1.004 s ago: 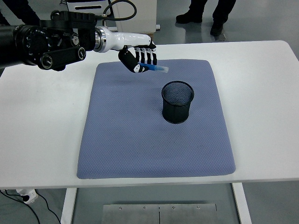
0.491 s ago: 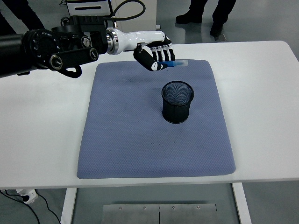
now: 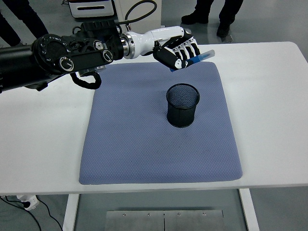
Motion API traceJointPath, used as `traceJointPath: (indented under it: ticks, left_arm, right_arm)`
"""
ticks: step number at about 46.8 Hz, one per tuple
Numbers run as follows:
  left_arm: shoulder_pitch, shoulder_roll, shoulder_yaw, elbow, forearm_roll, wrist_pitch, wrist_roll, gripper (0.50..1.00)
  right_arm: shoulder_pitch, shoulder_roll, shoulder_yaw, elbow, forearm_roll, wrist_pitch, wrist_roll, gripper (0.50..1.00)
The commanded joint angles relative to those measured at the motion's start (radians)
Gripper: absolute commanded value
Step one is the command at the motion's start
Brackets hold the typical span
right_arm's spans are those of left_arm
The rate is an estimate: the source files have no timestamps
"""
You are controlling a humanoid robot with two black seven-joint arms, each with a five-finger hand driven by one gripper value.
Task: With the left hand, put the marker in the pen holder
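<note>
My left hand is shut on a blue marker. The marker lies roughly level and its tip sticks out to the right of the fingers. The hand is raised above the far edge of the blue-grey mat. A black mesh pen holder stands upright on the mat, below and slightly in front of the hand. The holder looks empty. The right arm is out of view.
The mat lies on a white table. People's legs and shoes stand beyond the far edge, and a white machine with a cable is at the top left.
My left hand has carried the marker to the right and upward, from the mat's far-left area to above and behind the pen holder. The holder has not moved.
</note>
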Motion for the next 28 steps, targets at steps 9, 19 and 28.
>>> traceJointPath:
  ticks: [9, 19, 28]
  left_arm:
    - [0.064, -0.01, -0.058, -0.026, -0.048, 0.001, 0.0, 0.5]
    - [0.084, -0.027, -0.08, -0.031, -0.082, 0.001, 0.0, 0.5]
    - [0.1, -0.033, -0.092, -0.072, -0.104, 0.002, 0.0, 0.5]
  right_arm:
    - [0.0, 0.0, 0.0, 0.0, 0.0, 0.001, 0.0, 1.0]
    - [0.0, 0.0, 0.0, 0.0, 0.0, 0.001, 0.0, 1.0]
    - [0.0, 0.0, 0.0, 0.0, 0.0, 0.0, 0.0, 1.0]
